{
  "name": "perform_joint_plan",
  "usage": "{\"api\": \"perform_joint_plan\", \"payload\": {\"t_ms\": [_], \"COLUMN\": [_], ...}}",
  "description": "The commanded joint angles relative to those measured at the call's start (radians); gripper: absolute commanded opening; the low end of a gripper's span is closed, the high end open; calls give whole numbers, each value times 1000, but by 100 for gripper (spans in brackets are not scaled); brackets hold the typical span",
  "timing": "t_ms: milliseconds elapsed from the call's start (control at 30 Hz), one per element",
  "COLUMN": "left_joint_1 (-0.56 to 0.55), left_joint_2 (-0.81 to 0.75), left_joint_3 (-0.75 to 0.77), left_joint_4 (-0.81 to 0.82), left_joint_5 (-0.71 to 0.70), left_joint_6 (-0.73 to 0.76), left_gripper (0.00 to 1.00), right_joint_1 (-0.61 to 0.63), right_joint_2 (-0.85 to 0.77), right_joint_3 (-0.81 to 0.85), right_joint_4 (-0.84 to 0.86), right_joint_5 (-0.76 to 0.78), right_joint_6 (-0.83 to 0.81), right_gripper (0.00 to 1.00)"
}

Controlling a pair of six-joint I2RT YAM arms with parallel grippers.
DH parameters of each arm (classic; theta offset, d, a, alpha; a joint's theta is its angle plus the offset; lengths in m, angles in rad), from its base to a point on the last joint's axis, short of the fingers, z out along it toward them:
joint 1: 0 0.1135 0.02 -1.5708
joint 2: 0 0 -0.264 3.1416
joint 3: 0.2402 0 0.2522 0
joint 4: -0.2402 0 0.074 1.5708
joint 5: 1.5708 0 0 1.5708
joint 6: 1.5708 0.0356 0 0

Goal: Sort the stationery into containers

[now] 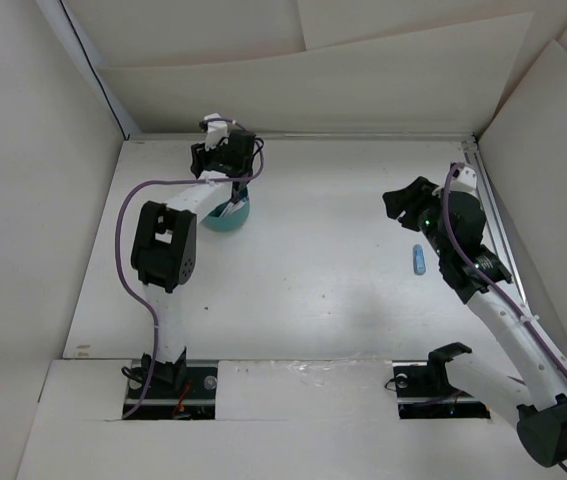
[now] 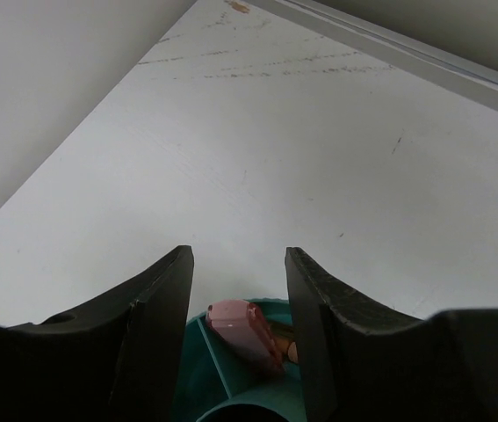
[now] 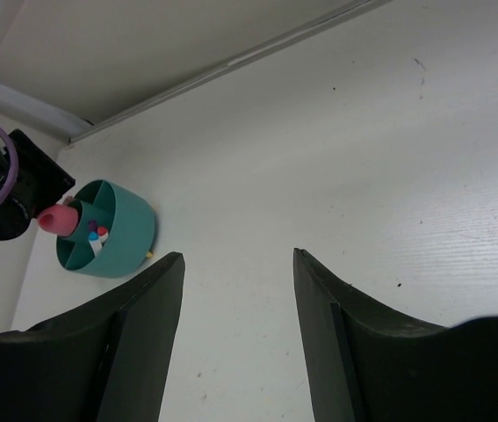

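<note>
Teal cup (image 3: 133, 237) 1; pink stub (image 2: 240, 330) 1; blue stub (image 1: 418, 259) 1

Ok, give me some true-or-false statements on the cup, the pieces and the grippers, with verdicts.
1. The pink piece pokes out of the cup. True.
2. The blue piece is in the cup. False: it lies on the table, well away from the cup.
3. The right gripper holds a pen. False: it is open and empty.
4. The left gripper is over the cup. True.
5. Coloured pen ends show inside the cup. True.
</note>
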Motion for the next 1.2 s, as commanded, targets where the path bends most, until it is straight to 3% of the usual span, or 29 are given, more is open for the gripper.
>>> {"api": "perform_joint_plan", "payload": {"t_ms": [0, 267, 400, 433, 500, 533, 567, 600, 667, 833, 1167], "left_joint_1": [-23, -32, -32, -32, -32, -32, -32, -32, -32, -64, -98], "left_joint_2": [-79, -174, -253, -262, -274, -292, -302, -329, -368, -535, -881], "left_joint_3": [-17, 56, 66, 66, 66, 66, 46, 32, -8, -305, -756], "left_joint_4": [-41, -119, -138, -138, -162, -173, -173, -173, -149, 14, 224], "left_joint_5": [3, 93, 170, 183, 193, 213, 242, 266, 328, 417, 526], "left_joint_6": [-19, -69, -127, -138, -176, -190, -206, -244, -291, -400, -548], "left_gripper": [43, 43, 43, 43, 41, 39, 36, 18, 1, 0, 0], "right_joint_1": [10, 10, 10, 10, 19, 20, 20, 20, 29, 122, 380], "right_joint_2": [-15, -15, 11, 25, 36, 36, 36, 36, 48, 138, 591], "right_joint_3": [11, 11, 11, 11, 20, 20, 20, 20, 20, 68, 315], "right_joint_4": [49, 49, 49, 49, 49, 49, 49, 49, 49, 37, 81], "right_joint_5": [-1, -1, -33, -33, -46, -46, -46, -33, -33, -33, -87], "right_joint_6": [-9, -9, -9, -9, -9, -18, -18, -18, -18, -27, -46], "right_gripper": [59, 59, 38, 24, 12, 0, 0, 0, 0, 0, 0]}}
